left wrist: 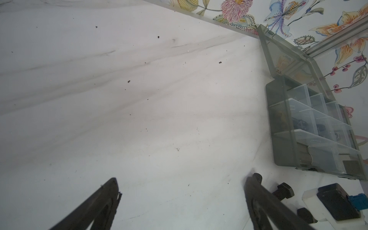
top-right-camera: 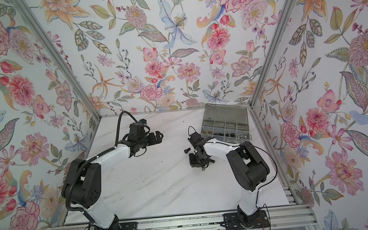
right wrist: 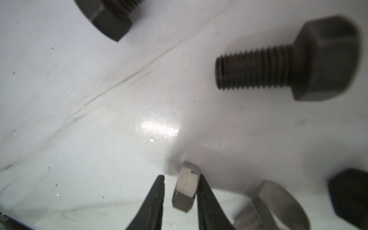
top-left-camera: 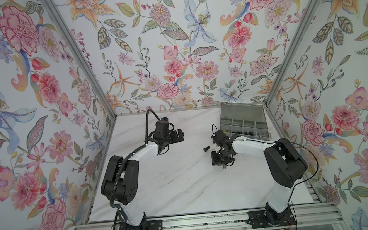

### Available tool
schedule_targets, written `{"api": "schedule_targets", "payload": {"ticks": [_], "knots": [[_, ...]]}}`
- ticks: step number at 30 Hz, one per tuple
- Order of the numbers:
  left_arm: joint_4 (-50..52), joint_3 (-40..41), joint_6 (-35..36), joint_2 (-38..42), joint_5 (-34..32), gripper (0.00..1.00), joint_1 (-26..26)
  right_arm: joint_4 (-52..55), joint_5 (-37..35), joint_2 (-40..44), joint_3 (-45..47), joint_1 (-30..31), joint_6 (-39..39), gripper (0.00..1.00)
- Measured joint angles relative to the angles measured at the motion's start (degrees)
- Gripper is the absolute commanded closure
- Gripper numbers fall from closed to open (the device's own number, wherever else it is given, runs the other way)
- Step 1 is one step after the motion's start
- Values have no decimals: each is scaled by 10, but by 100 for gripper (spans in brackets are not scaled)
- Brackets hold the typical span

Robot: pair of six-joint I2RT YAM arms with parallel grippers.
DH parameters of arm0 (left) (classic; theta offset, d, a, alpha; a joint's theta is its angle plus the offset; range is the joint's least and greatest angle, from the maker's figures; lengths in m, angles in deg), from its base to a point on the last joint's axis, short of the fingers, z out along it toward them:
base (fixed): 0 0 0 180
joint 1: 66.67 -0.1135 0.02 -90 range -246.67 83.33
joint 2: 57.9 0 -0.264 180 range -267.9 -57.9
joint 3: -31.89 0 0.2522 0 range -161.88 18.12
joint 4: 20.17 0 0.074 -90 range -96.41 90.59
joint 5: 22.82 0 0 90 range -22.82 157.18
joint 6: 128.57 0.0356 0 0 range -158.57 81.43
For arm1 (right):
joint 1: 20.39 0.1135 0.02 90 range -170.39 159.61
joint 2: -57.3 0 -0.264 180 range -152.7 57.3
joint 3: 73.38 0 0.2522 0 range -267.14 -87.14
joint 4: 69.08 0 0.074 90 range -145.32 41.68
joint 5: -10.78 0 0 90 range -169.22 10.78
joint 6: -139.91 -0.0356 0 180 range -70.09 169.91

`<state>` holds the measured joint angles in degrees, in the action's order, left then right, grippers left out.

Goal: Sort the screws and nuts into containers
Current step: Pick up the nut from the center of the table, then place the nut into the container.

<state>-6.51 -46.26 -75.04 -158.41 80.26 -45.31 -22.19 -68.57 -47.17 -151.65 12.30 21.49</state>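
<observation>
The right gripper [right wrist: 181,176] points down at the table [top-left-camera: 185,188], its jaws narrow around a silver nut [right wrist: 186,187]. One finger [right wrist: 207,201] touches the nut. The other finger [right wrist: 155,201] stands just apart from it, so the nut is not clamped. The nut sits edge-on between them, its hole hidden and its longer side running along the fingers.

Ahead of the fingertips lies a black bolt [right wrist: 278,65]. Its long axis runs across the line of the fingers, with the head on the side of the touching finger. Just outside that finger lies a silver bolt [right wrist: 270,203], slanted roughly along it with the head forward. A second black bolt [right wrist: 111,16] lies farther ahead on the other side, cut by the frame. In a top view a black bolt [top-left-camera: 206,149] lies beside the gripper, toward the left arm.

The box [top-left-camera: 243,124] stands beyond the right gripper in the far corner, close to both walls. Its lid is up and dark parts lie in its near compartments.

The left gripper [left wrist: 182,189] hangs above the table with jaws spread wide, holding nothing. Bare table lies ahead of it and between the two arms.
</observation>
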Motion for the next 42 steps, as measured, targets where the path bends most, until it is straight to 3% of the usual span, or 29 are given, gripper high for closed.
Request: {"api": "schedule_targets", "payload": {"ticks": [9, 15, 24, 27, 32, 42], "knots": [[0, 0, 0, 0, 0, 1, 0, 7, -28, -15, -21, 3, -10, 79], [0, 0, 0, 0, 0, 1, 0, 6, -37, -18, -26, 3, -12, 100], [-1, 0, 0, 0, 0, 0, 0, 11, -16, 18, -9, -30, 0, 100], [-2, 0, 0, 0, 0, 1, 0, 13, -1, 72, -8, -79, 11, 100], [-2, 0, 0, 0, 0, 1, -1, 11, 8, 151, -16, -210, 35, 100], [-7, 0, 0, 0, 1, 1, -1, 14, -22, 85, -104, -415, 71, 100]]}}
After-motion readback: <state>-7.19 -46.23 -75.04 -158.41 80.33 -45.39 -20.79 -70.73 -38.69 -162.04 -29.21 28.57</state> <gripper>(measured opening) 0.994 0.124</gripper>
